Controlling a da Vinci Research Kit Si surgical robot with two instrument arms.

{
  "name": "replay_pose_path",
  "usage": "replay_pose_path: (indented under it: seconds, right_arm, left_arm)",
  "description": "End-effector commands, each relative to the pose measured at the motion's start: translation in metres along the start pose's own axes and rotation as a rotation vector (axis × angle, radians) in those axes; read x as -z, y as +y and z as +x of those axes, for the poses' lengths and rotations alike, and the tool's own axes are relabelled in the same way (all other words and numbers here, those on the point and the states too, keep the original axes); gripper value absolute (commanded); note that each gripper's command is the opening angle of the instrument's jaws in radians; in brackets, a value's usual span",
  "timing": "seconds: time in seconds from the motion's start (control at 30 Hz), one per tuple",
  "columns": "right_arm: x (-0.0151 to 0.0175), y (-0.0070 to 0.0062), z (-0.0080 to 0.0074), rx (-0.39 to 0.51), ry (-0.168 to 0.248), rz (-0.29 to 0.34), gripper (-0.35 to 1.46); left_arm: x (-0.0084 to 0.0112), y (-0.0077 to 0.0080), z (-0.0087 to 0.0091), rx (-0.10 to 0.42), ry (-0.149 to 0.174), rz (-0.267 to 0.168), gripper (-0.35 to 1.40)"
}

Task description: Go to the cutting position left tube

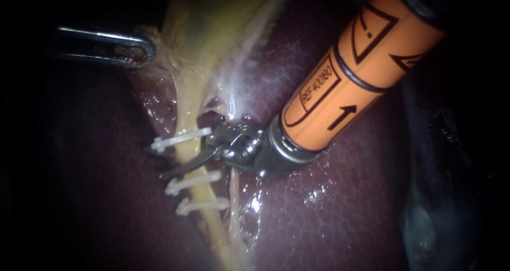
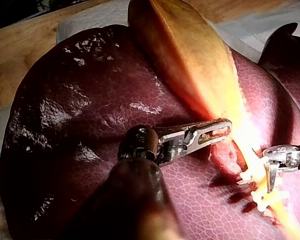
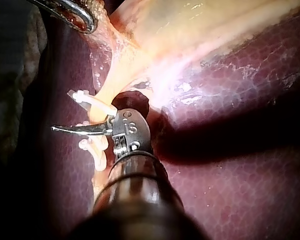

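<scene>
The left tube is pale yellow and runs down from the gallbladder over the liver. It carries three white clips: an upper, a middle and a lower. My right instrument, on an orange shaft, lays its curved blades, open, around this tube between the upper and middle clips. The right wrist view shows these blades reaching past the tube. A thinner right tube runs beside it. My left instrument has slotted jaws shut on the gallbladder's edge, as its wrist view also shows.
Dark red liver lies on both sides of the tubes. A small dark hole opens in the tissue just above the right instrument's wrist. Whitish film covers the gallbladder's right edge. A wooden board lies beyond the liver.
</scene>
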Motion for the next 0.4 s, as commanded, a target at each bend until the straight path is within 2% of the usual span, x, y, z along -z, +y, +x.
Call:
replay_pose_path:
  seconds: [0.03, 0.4]
  right_arm:
    - [0.0000, -0.0001, 0.0001, 0.001, -0.004, 0.004, 1.19]
    - [-0.0001, -0.0003, 0.0001, 0.002, -0.001, 0.000, 1.20]
  left_arm:
    - [0.0000, 0.0000, 0.0000, 0.000, 0.000, 0.000, -0.35]
    - [0.0000, 0.0000, 0.0000, 0.000, 0.000, 0.000, -0.35]
